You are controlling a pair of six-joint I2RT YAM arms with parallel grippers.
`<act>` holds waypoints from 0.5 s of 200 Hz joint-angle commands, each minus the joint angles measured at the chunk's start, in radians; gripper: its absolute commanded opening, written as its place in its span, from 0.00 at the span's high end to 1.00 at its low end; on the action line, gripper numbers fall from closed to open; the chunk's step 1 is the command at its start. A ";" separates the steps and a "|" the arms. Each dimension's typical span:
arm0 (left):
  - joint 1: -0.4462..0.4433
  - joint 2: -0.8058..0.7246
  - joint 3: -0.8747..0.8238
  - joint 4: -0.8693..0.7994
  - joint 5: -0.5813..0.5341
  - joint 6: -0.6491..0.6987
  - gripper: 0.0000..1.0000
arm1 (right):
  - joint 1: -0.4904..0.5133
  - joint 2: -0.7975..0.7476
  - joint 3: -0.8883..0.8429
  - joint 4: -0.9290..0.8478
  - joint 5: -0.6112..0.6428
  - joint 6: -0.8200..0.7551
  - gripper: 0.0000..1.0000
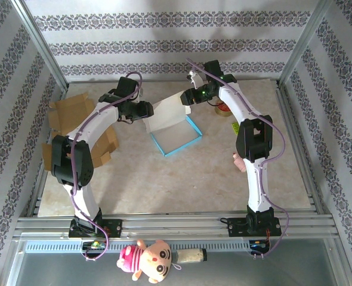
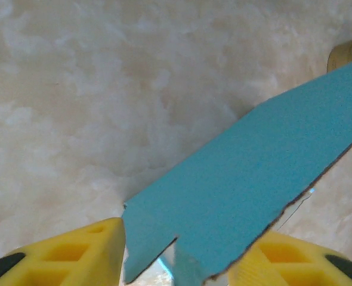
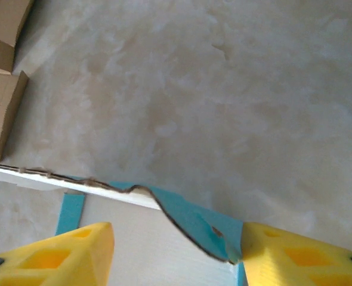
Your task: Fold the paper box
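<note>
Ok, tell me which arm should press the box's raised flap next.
Probably left: the box's blue panel sits deep between the left fingers. The right fingers stand about half open and straddle just the flap's crumpled edge.

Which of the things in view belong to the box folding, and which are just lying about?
In the job: paper box; left gripper; right gripper.
Lying about: cardboard pieces; plush toy; small pink item beside the right arm.
</note>
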 commanded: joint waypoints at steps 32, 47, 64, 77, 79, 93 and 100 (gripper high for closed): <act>-0.021 0.026 0.053 -0.124 -0.037 -0.055 0.73 | 0.028 -0.052 -0.061 0.001 0.073 0.005 0.54; -0.025 0.026 0.050 -0.137 -0.041 -0.068 0.74 | 0.035 -0.064 -0.076 0.002 0.086 0.005 0.57; -0.025 0.026 0.045 -0.146 -0.049 -0.082 0.75 | 0.043 -0.079 -0.096 0.006 0.096 0.008 0.59; -0.026 0.025 0.040 -0.143 -0.049 -0.091 0.77 | 0.050 -0.090 -0.111 0.011 0.096 0.006 0.61; -0.028 0.025 0.040 -0.143 -0.049 -0.092 0.77 | 0.052 -0.092 -0.113 0.012 0.096 0.005 0.60; -0.032 0.023 0.037 -0.137 -0.052 -0.089 0.80 | 0.058 -0.104 -0.125 0.019 0.112 -0.003 0.57; -0.035 0.023 0.037 -0.131 -0.052 -0.077 0.80 | 0.056 -0.111 -0.127 0.020 0.130 -0.006 0.52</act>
